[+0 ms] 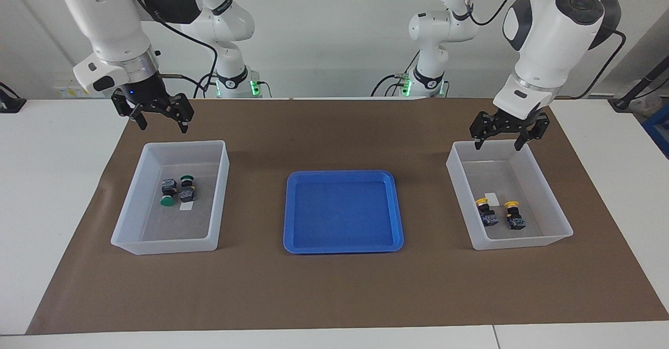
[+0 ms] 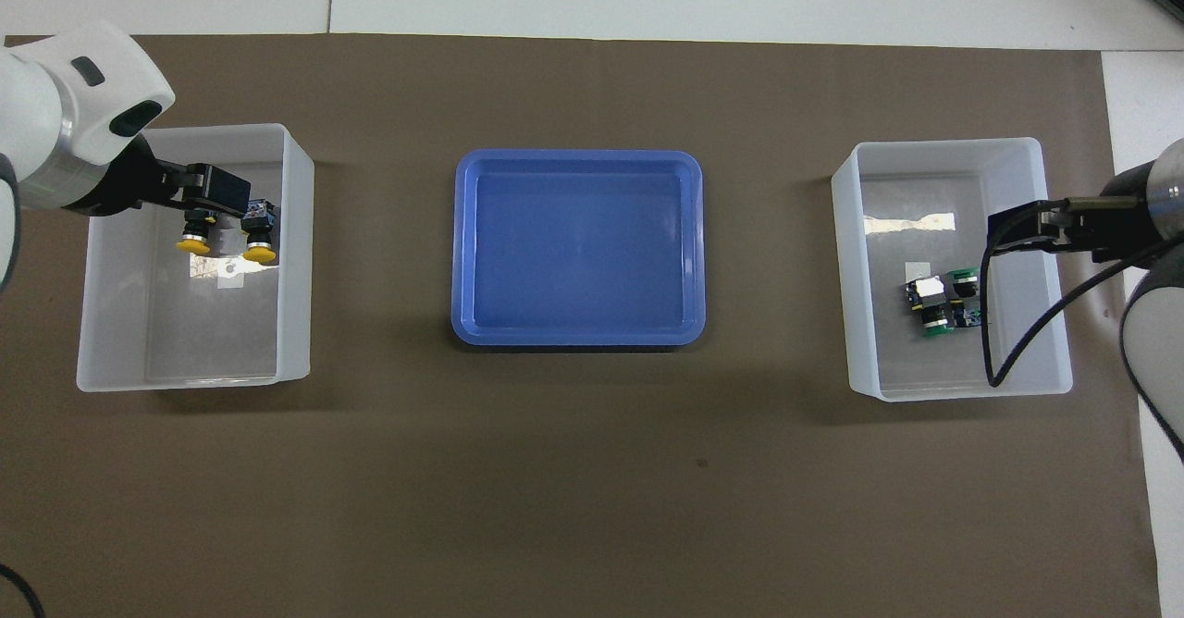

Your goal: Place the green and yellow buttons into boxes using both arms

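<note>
Facing view: the right gripper (image 1: 159, 115) is hanging spread and empty over the robot-side rim of the translucent bin (image 1: 222, 182) at the right arm's end, where both green buttons (image 1: 177, 189) are lying side by side near the floor label. The left gripper (image 1: 503, 130) is hanging the same way, fingers apart and holding nothing, over the robot-side end of the other bin (image 1: 551, 202), where the two yellow buttons (image 1: 502, 214) are resting. With each colour still in its own bin, the task is looking just begun. A blue tray (image 1: 397, 218) is sitting between the bins on a brown mat (image 1: 334, 291) covering a white table (image 1: 47, 182), with a pale wall above.

Overhead view: the left gripper (image 2: 217, 194) is partly covering the yellow buttons (image 2: 227, 243), being lowered above them. The right gripper (image 2: 1022, 229) is showing over its bin (image 2: 846, 276) beside the green buttons (image 2: 943, 302).
</note>
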Controlling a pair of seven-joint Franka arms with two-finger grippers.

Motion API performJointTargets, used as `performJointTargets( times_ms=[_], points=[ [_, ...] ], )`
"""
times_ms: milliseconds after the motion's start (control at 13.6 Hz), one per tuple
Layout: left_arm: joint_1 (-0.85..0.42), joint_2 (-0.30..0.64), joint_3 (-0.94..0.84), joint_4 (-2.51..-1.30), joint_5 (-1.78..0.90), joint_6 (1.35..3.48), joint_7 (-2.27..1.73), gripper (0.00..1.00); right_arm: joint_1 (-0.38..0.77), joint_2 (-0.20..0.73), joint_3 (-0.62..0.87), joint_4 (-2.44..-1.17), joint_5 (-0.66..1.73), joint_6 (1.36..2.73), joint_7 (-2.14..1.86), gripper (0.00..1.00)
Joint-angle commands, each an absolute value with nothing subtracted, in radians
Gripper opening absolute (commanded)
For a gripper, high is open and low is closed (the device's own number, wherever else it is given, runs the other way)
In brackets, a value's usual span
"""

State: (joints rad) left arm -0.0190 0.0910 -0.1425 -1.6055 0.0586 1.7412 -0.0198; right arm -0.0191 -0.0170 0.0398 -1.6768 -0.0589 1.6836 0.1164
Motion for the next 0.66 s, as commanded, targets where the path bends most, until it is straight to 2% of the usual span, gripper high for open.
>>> performJointTargets(
  times_ms=[0, 588],
  points=[
    [-0.014, 0.049, -0.143, -1.66, 0.071, 1.756, -0.023, 1.0, -0.006, -0.032, 0.026, -1.684, -0.055, 1.655, 0.1, 1.0],
    [0.0, 0.044, -0.13, -1.661, -0.008, 1.73, -0.028, 1.0, -0.008, -0.066, 0.012, -1.68, -0.043, 1.598, 0.043, 1.0]
  ],
)
